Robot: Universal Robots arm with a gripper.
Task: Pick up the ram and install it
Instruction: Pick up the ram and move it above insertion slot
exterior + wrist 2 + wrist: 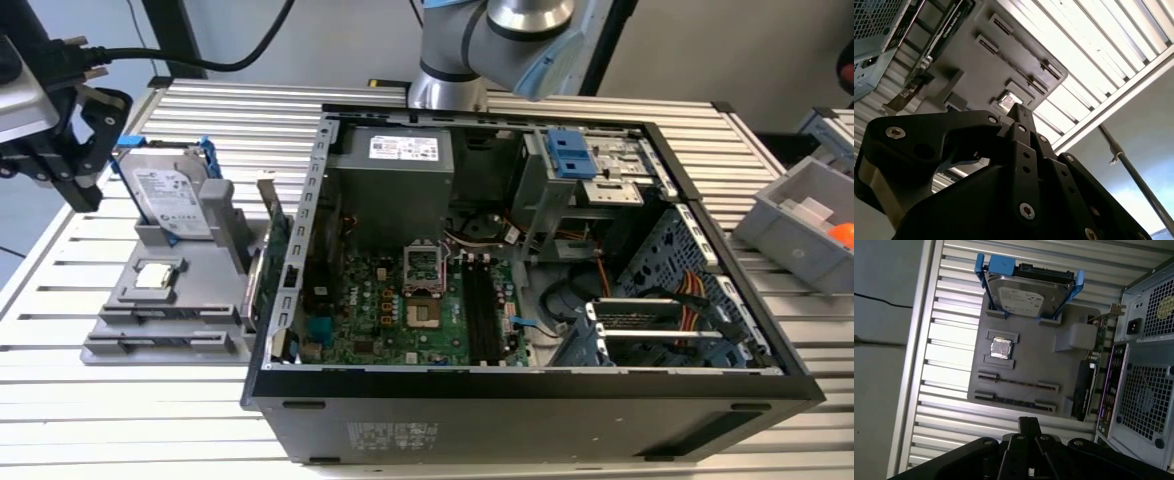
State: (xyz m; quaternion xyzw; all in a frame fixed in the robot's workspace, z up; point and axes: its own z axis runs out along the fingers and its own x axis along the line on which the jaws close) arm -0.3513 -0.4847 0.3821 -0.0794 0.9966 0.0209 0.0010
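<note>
Fingers point(1029, 426) look pressed together in both wrist views, the tips point(1021, 114) meeting in one narrow black bar w/ no gap I can make out and nothing gripped between them. They hang in the air above the near edge of the gray holder point(1029, 367), touching nothing. The ram point(1018, 384) sits edge-on in one of the holder's two long slots, well apart from the fingers. A second thin dark strip point(1015, 401) sits in the slot just beside it, closer to the fingers. From here both are only slim dark lines, so I can't make out chips or a label. In the same holder a hard drive point(1029, 292) w/ blue rails stands upright at the far end, and a small silver processor chip point(1001, 347) lies flat between the drive and the slots. A green card point(276, 265) stands on edge between the holder and the open PC case point(534, 400), largely hidden by the case wall. The holder and case rest on the ribbed metal tabletop point(949, 340). In the second wrist view the fingers' own black linkage covers approx. the lower half, but both slots and most of the chip show.
</note>
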